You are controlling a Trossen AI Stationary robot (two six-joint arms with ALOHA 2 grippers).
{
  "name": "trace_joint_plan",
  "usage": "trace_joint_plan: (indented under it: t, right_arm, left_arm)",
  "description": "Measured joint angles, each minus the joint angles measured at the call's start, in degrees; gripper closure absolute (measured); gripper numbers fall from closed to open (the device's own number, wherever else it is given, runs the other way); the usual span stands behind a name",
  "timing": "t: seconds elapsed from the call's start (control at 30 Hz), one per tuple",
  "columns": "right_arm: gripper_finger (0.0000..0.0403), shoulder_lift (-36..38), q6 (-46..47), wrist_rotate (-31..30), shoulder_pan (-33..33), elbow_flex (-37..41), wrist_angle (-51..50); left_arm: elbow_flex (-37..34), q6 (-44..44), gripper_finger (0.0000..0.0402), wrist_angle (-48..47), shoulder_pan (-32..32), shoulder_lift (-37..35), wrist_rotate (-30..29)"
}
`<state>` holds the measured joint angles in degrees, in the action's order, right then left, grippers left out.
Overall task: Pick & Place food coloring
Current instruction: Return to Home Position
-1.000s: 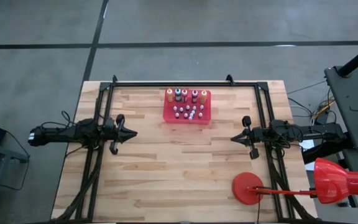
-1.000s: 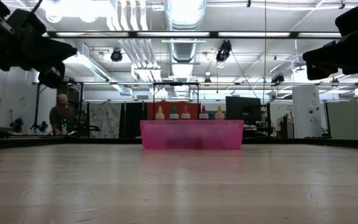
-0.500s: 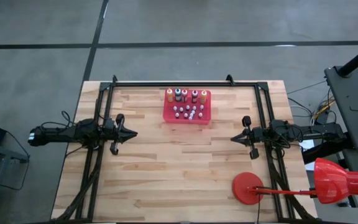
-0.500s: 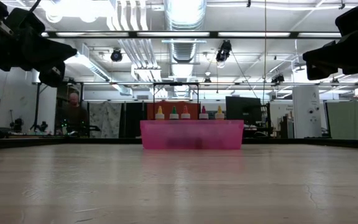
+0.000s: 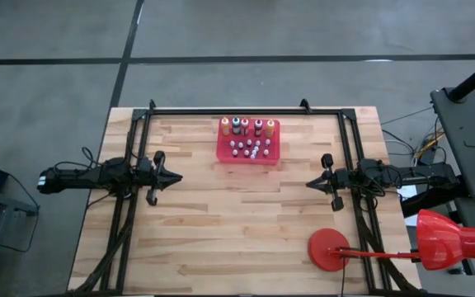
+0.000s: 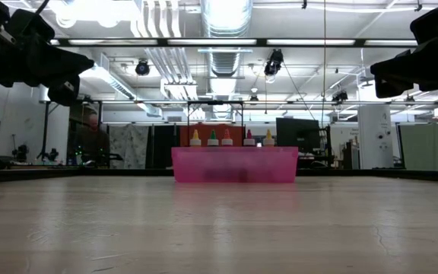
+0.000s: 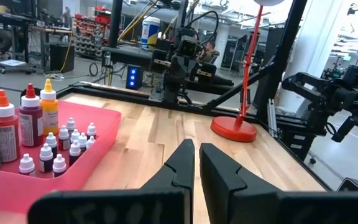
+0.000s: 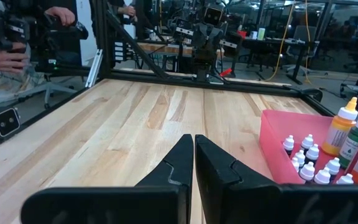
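Left tool [image 5: 174,176] is being held level over the left side of the pale wooden plank bench [image 5: 221,239], fingers drawn to a narrow slit, nothing between them. Right tool [image 5: 309,183] is being held the same way over the right side, fingers pressed together, empty. Both are being pointed inward, well apart from each other and from the tray.

Small pale-capped food coloring bottles [image 5: 250,148] are being carried upright inside the flat pink-red plastic tray [image 5: 223,155] at the far middle of the bench. Taller ones are lined along its far wall, tiny ones clustered just in front. No bottle is being seen on bare wood.

Step in hand is being judged as the return to rest, with placing apparently finished. Next move is being judged to call for little: arms settled in their resting pose, both tools empty and clear of the tray.
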<state>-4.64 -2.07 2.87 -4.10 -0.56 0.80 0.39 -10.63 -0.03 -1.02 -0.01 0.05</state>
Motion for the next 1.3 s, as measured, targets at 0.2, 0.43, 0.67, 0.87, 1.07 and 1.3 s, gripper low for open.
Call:
trace_joint_plan:
  t: [0.2,0.43,0.67,0.87,1.07,1.3]
  right_arm:
    - [0.0394,-0.02,0.09,0.00,0.00,0.00,0.02]
    - [0.0394,-0.01,-0.02,0.00,0.02,0.00,0.01]
    - [0.0394,-0.02,0.08,0.00,0.04,0.00,0.00]
    - [0.0394,0.00,-0.04,0.00,0.04,0.00,0.00]
    - [0.0394,0.00,0.07,0.00,0.02,0.00,0.01]
    - [0.0394,-0.02,-0.03,-0.01,0.02,0.00,0.01]
  left_arm:
    - [-0.01,-1.45,0.0401,0.23,0.02,0.00,-0.04]
    - [0.02,-1.71,0.0401,0.44,0.01,0.00,-0.06]
    - [0.02,-1.75,0.0401,0.44,0.02,0.00,-0.08]
    - [0.04,-1.79,0.0401,0.44,0.02,0.00,-0.08]
    - [0.03,-1.80,0.0401,0.45,0.02,0.00,-0.08]
    - [0.04,-1.79,0.0401,0.46,0.02,0.00,-0.10]
